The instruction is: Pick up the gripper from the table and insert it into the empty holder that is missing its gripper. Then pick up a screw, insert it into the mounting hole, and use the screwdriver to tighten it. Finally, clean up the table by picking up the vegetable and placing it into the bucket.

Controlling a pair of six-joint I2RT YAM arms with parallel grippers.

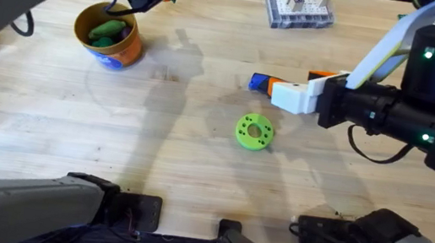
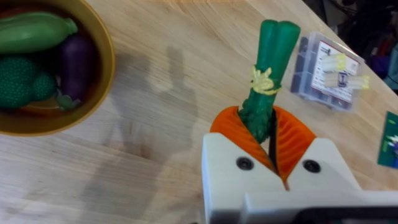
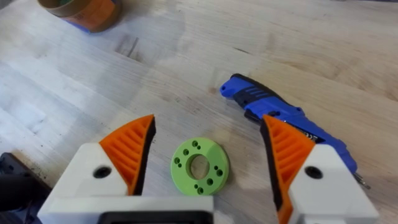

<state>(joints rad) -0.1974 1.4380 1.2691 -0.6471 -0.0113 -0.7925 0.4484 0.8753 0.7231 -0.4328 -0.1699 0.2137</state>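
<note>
1. The green ring disc (image 1: 253, 132) lies flat on the tabletop (image 1: 194, 169), nearest to the arm bases.
2. Just behind the disc, the right pincer (image 3: 205, 155) is wide open, over the disc and the screwdriver (image 3: 280, 118), whose long axis runs slanted.
3. Far left of the disc, the left pincer (image 2: 270, 140) grips the vegetable (image 2: 268, 74) beside the bucket (image 1: 110, 36).
4. The clear box (image 1: 299, 8) stands behind the disc.

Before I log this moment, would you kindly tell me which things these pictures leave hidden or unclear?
- Blue-bodied screwdriver: overhead, the right gripper covers all but one end; in the right wrist view a finger hides part of its middle.
- Clear plastic compartment box: contents too small to identify.
- Glossy green toy vegetable: its lower end is buried between the left gripper's orange ribbed pads.
- Round orange bucket: cut by the right wrist view's edge.
</note>
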